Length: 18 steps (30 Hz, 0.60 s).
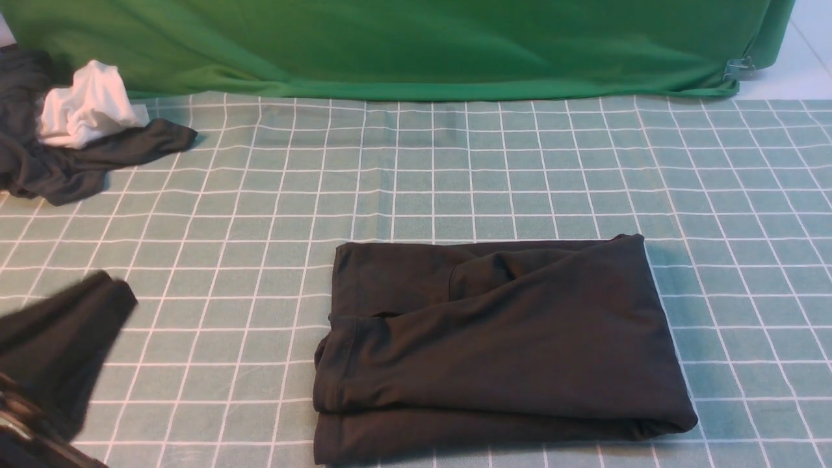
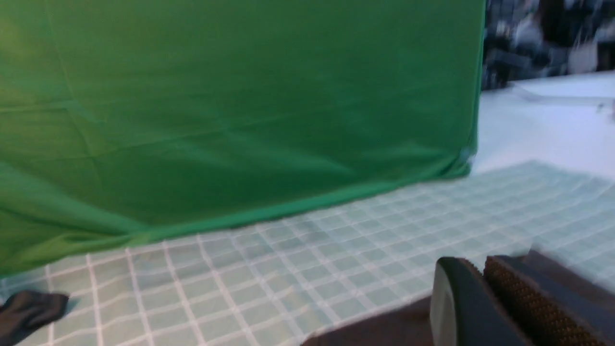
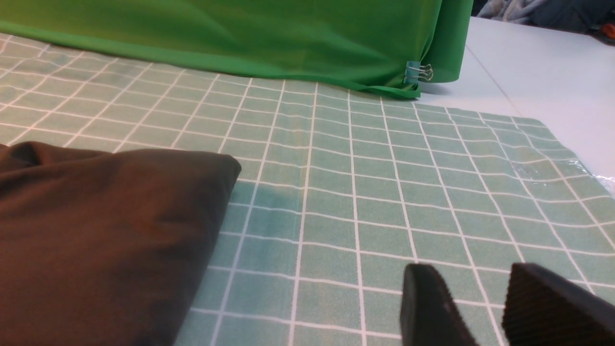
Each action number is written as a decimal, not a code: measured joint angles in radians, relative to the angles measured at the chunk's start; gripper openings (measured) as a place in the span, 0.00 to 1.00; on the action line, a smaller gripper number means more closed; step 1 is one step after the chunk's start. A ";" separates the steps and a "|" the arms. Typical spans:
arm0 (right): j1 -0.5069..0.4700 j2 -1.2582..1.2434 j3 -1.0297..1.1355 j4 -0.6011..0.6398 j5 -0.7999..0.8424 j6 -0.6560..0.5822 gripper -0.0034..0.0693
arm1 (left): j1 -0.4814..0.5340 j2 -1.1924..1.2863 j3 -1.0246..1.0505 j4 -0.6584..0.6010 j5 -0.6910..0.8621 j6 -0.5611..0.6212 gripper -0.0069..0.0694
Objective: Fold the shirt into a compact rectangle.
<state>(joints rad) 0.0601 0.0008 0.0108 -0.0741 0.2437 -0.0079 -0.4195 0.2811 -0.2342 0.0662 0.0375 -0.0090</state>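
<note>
1. You had the shirt (image 1: 500, 344) lying folded on the checked tablecloth (image 1: 455, 169), near edge of the scene, roughly centre and a bit to the right. Black, layered into a rough rectangle; near-left corner showed stacked hems, far-right corner came to a soft point.
2. Chest print and neck label weren't visible from any cam.
3. Right wrist cam: shirt's corner (image 3: 110, 230) sat to one side of the right gripper (image 3: 480, 307), apart from it, bare cloth between them. Fingers (image 3: 427, 307) stood apart w/ a clear gap, nothing in between. So jaws parted, empty.
4. Left wrist cam: left gripper (image 2: 483, 298) had both pads pressed together, no gap seen. Closed; nothing seen pinched there. View was blurred. Dark fabric (image 2: 379, 331) sat just below the fingers, can't tell if touching.
5. Front cam: neither gripper clearly seen. The blurred black left gripper (image 1: 58, 344) hung at near-left edge, w/ some dark hardware at the very corner below it – too smeared to read.
6. Far-left corner: dark grey garment (image 1: 78, 162) crumpled, w/ white cloth (image 1: 88, 110) bunched on top of it. Well apart from the shirt.
7. Green backdrop (image 1: 403, 45) ran along the far side of the table; metal clip (image 1: 738, 68) at its far-right corner.
</note>
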 joint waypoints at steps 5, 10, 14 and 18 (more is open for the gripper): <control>0.000 0.000 0.000 0.000 0.000 0.000 0.37 | 0.000 -0.001 0.092 0.046 -0.014 0.009 0.14; 0.000 0.000 0.000 0.000 0.000 0.000 0.37 | 0.000 -0.001 0.142 0.029 -0.024 0.009 0.14; 0.000 0.000 0.000 0.000 0.000 0.000 0.37 | 0.026 -0.039 0.157 -0.039 -0.021 0.009 0.14; 0.000 0.000 0.000 0.000 0.000 0.000 0.37 | 0.103 -0.114 0.179 -0.066 -0.021 0.009 0.14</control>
<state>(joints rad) 0.0601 0.0008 0.0108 -0.0737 0.2434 -0.0079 -0.3168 0.1666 -0.0556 0.0000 0.0168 0.0000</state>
